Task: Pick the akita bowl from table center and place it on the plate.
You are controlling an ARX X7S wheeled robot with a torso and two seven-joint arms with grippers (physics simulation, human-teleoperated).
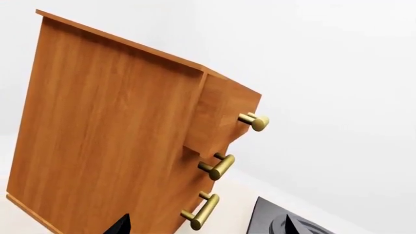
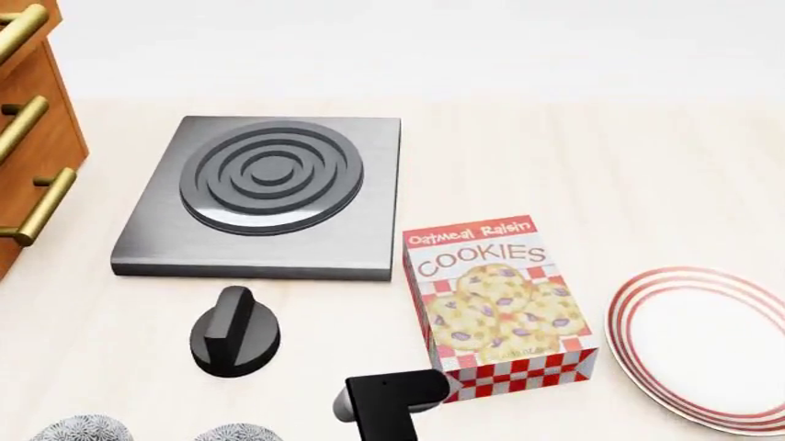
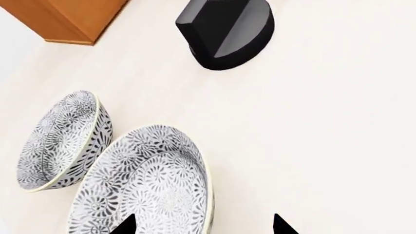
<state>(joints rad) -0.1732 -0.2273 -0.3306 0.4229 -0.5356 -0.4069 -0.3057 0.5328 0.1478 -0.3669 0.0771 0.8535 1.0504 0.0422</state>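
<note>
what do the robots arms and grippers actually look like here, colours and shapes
Little shows. In the head view, the only arm part in frame is a boxy black link with rounded edges and a small white dot. Each wrist view shows only black pointed fingertips at the frame edge. No cables, markings or other colours visible.

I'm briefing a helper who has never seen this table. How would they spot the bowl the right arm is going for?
Start at the cookie box in the middle of the table, then look toward the near edge past the black knob, where two speckled grey-black bowls sit side by side. The akita bowl is the one nearer the box and the right pincer, not its twin toward the wooden drawers.
</note>
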